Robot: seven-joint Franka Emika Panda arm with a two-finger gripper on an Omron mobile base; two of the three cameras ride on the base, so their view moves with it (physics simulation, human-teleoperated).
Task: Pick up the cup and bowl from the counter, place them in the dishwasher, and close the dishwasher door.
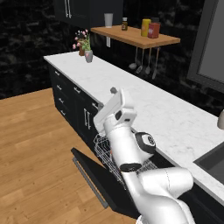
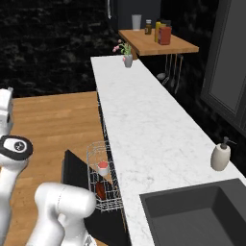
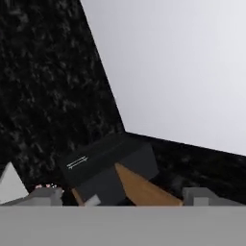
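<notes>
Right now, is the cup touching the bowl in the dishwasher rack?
Apart. The right base view shows the cup higher in the wire rack, the reddish-brown bowl below it, with bare wires between them.

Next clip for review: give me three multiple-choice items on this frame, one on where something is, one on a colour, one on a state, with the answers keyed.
1. Where is the cup?
A. In the white wire rack of the dishwasher
B. On the counter beside the sink
C. On the wooden wall shelf

2. What colour is the bowl in the rack?
A. Blue
B. Reddish-brown
C. Green

3. How is the dishwasher door?
A. Shut flush with the cabinets
B. Taken off
C. Dropped open, rack pulled out over it

Answers:
1 A: the right base view shows the cup sitting inside the rack, below the counter edge.
2 B: it sits reddish-brown in the rack, nearer the camera than the cup.
3 C: in the left base view the black panel lies open with its bar handle towards the floor.
</notes>
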